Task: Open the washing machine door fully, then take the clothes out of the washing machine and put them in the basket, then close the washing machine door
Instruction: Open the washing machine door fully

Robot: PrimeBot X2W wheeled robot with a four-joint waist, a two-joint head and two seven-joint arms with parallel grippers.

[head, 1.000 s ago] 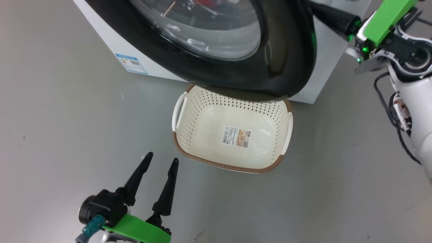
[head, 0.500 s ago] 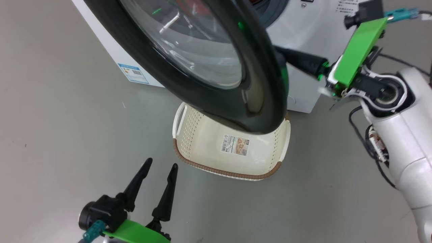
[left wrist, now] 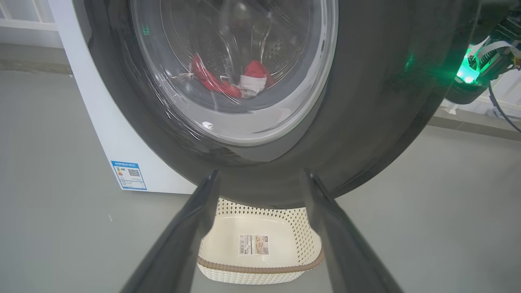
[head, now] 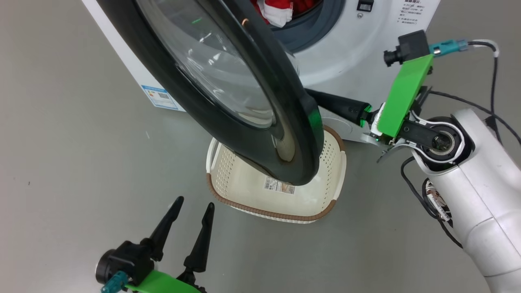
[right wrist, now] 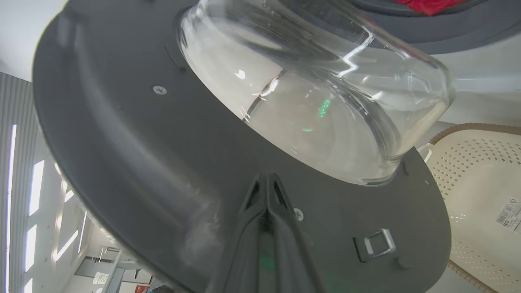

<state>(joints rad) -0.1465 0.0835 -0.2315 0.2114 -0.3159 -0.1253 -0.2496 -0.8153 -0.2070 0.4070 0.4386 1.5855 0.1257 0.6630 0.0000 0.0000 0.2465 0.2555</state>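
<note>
the door (head: 211, 89) stands partly open, swung out over the basket (head: 268, 211) on the floor (head: 61, 142), and red clothes (head: 281, 10) lie inside the washer (head: 346, 53). the right end effector (right wrist: 266, 181) is closed and empty, its tips against the door's inner face. the left end effector (head: 195, 201) hangs spread wide near the basket, holding nothing.

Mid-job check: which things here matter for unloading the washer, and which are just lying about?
In the job: washing machine door, washing machine, clothes, basket, shut right gripper at the door, open left gripper.
Just there: blue label, paper label in the basket, grey floor.
</note>
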